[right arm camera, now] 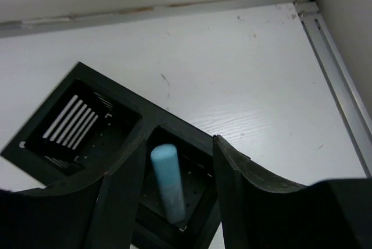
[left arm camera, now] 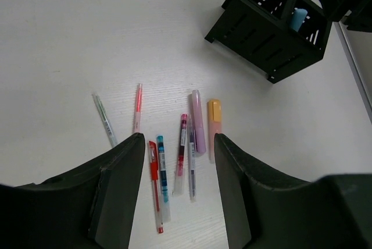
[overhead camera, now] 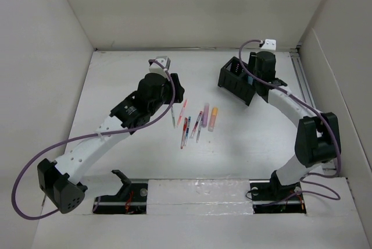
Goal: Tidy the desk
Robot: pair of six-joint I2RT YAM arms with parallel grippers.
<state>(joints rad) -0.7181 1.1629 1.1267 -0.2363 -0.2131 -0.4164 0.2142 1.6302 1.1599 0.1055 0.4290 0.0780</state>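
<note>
The white desk (overhead camera: 261, 138) holds a loose row of pens and highlighters (overhead camera: 195, 122) at its middle. In the left wrist view these are a clear pen (left arm camera: 104, 120), a pink pen (left arm camera: 138, 106), a red pen (left arm camera: 154, 185), a blue pen (left arm camera: 162, 170), a maroon pen (left arm camera: 182, 153), a second clear pen, a purple highlighter (left arm camera: 199, 121) and an orange highlighter (left arm camera: 214, 118). My left gripper (left arm camera: 179, 139) hovers open and empty above them. The black pen holder (overhead camera: 232, 77) stands at the back right. A blue highlighter (right arm camera: 168, 182) stands in one of its compartments. My right gripper (right arm camera: 179, 141) is open above it, not touching it.
White walls enclose the desk on three sides. A metal rail (overhead camera: 302, 77) runs along the right edge. The black-and-white strip (overhead camera: 197, 194) lies at the front between the arm bases. The holder's other compartment (right arm camera: 75, 124) shows nothing inside.
</note>
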